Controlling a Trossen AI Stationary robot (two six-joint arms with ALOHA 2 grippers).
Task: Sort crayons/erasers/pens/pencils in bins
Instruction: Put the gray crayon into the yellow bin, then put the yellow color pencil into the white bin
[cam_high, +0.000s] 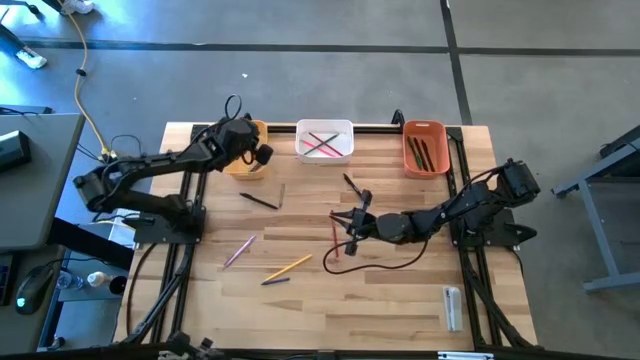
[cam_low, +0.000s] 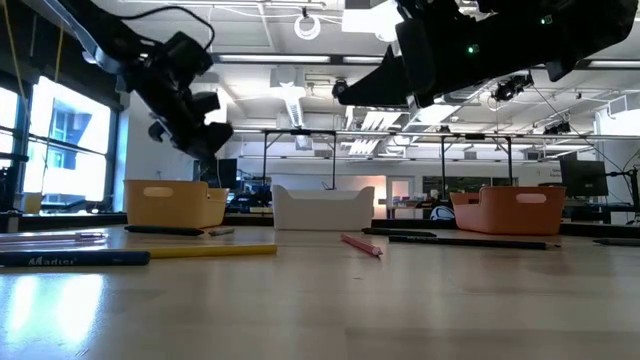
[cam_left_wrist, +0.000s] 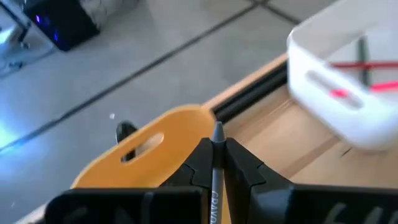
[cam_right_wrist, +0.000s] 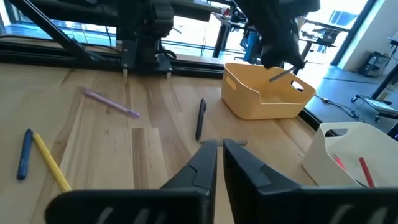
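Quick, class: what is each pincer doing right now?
Left pincer: shut on a grey crayon, above the yellow bin.
Right pincer: nearly shut; hold cannot be told.

The pale wooden plank counter (cam_high: 390, 300) showed light and darker tan boards side by side. At its far edge stood three rounded plastic bins: a yellow-orange bin (cam_high: 247, 160), a white bin (cam_high: 325, 141) holding red and pink sticks with one dark green one, and a red-orange bin (cam_high: 424, 148) holding dark sticks. On the boards lay a pink pencil (cam_high: 238, 251), a yellow-orange pencil (cam_high: 290, 266), a short blue stick (cam_high: 276, 281) (white lettering along it in the low view), a red pencil (cam_high: 335, 243) and a slim black pen (cam_high: 259, 200). Both arms were black; the left gripper (cam_left_wrist: 217, 152) pinched a grey stick (cam_left_wrist: 216, 180) with faint lettering. The floor (cam_high: 300, 60) was grey.
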